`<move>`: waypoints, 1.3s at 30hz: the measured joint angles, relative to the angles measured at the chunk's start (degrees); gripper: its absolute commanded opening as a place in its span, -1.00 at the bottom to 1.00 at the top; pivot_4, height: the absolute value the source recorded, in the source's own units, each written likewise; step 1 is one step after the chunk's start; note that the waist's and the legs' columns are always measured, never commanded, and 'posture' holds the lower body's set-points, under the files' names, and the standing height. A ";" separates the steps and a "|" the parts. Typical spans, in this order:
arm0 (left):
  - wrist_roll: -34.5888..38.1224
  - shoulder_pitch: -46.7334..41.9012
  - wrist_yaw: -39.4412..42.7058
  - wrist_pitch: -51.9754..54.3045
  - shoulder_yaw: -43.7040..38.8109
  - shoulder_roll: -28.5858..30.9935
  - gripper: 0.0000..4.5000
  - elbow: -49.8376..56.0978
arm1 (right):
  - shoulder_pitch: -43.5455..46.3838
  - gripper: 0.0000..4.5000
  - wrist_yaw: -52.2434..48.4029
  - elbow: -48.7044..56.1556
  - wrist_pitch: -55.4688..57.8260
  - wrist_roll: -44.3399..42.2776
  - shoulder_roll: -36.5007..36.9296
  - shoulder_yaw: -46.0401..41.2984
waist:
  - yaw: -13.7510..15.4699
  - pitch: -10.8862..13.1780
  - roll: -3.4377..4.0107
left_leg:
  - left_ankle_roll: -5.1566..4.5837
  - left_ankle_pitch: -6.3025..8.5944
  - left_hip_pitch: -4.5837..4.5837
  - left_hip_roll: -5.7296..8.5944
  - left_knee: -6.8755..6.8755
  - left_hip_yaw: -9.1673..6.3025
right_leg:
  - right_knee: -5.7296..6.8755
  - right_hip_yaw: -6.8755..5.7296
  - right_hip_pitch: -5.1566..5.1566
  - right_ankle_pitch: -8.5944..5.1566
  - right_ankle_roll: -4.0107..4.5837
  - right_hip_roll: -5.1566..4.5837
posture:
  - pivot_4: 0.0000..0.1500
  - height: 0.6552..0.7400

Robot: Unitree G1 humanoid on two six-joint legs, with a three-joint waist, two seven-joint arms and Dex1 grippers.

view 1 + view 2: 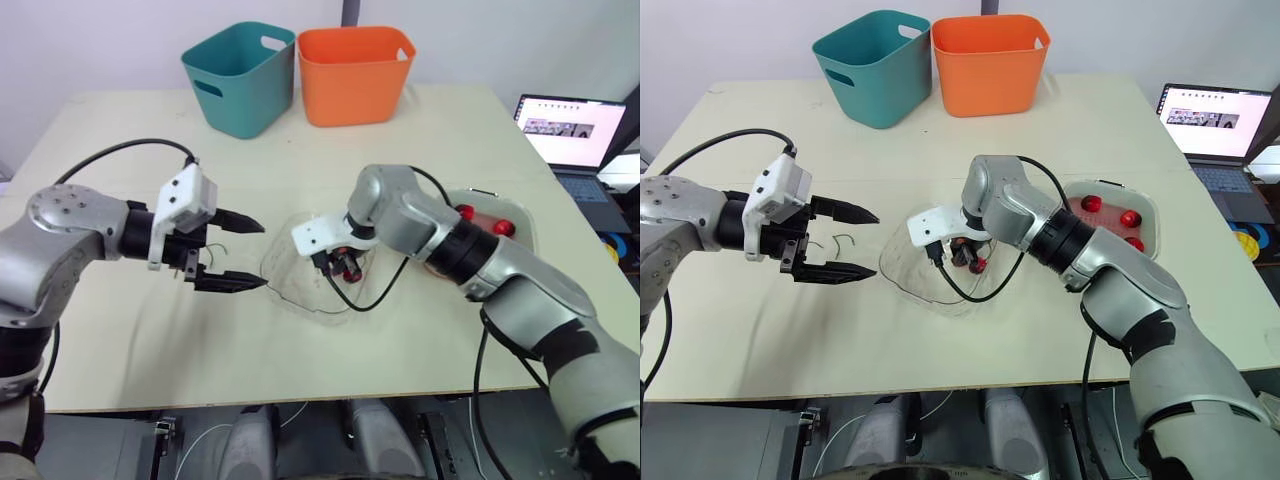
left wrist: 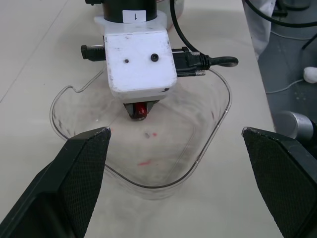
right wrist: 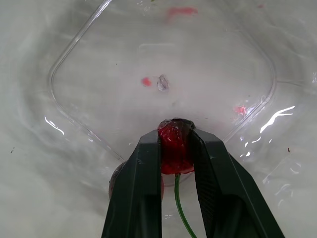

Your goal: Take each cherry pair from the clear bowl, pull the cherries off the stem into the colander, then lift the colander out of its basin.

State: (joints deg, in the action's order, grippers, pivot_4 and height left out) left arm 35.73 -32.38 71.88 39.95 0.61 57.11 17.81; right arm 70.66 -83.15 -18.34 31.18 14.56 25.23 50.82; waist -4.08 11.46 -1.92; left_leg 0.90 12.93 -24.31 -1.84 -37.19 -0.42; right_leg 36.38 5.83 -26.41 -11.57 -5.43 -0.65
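R gripper in clear bowl, fingers clamped on cherry, stem attached. L gripper wide open, empty, just beside bowl, above mid-table.

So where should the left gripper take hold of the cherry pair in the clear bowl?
Probably the green stem: the right gripper is shut on one cherry, and the stem trails free behind it. The open left gripper faces the clear bowl from the robot's left, so coming over that rim seems simplest.
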 measured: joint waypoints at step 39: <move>-3.14 -3.88 1.85 -1.36 1.96 -0.45 1.00 -5.51 | 0.38 0.46 8.61 14.81 55.35 -20.14 0.66 -17.01 | 0.00 0.01 0.01 | 0.01 -0.01 -0.04 0.01 -0.02 -0.07 | 0.15 -0.03 -0.07 0.00 -0.01 0.01 | 1.00 1.00</move>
State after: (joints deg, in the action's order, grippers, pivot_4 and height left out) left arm 32.58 -36.26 73.72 38.59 2.57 56.66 12.30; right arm 71.03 -74.54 -3.52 86.53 -5.58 25.89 33.81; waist -4.08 11.47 -1.90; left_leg 0.91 12.92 -24.34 -1.83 -37.21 -0.49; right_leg 36.52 5.80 -26.47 -11.57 -5.44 -0.64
